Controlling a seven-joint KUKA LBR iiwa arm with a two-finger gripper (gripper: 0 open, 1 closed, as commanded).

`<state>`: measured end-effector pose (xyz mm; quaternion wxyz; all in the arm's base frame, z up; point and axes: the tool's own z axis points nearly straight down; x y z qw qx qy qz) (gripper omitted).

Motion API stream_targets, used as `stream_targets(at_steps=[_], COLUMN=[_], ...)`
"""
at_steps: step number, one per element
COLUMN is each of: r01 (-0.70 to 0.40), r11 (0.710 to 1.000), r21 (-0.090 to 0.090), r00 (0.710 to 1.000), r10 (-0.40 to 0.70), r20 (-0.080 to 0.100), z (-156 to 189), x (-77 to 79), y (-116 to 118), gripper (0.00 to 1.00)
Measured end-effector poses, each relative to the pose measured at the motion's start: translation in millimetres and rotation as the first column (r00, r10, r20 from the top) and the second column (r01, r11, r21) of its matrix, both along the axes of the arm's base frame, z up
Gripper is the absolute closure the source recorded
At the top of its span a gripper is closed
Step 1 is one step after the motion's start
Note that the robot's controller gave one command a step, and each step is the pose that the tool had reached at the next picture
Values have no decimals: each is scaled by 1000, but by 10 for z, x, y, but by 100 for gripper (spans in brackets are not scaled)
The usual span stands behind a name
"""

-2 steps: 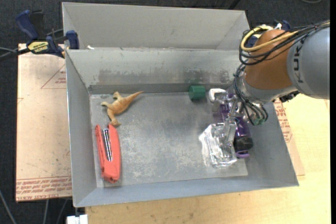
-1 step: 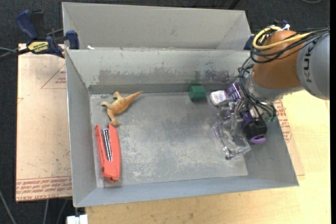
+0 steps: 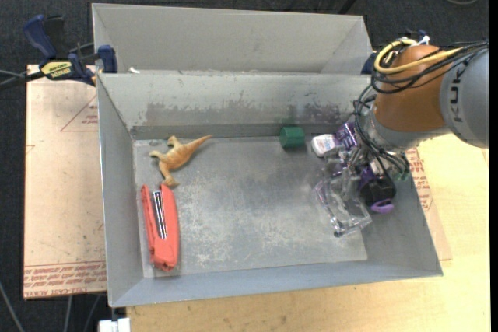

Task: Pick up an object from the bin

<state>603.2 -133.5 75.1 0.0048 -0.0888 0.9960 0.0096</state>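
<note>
One white-purple piece (image 3: 325,144) lies just beside the gripper (image 3: 342,206); one green block (image 3: 292,138), one dinosaur (image 3: 179,155) and one red stapler (image 3: 160,228) lie farther left. Gripper's opening: cannot tell.

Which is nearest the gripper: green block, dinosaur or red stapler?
The green block, by the back wall; the tan dinosaur and red stapler lie far left.

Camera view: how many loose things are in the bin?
4: tan dinosaur back left, red stapler front left, green block at the back, white-and-purple piece beside the arm. Others may hide under the arm.
</note>
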Motion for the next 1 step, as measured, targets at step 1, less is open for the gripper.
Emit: stream_targets(at_steps=[1], r01=[58], r11=[998], r21=[1], r00=[998], r10=[-58], r20=[2], z=[1303], x=[-177], y=[-48], gripper=[100])
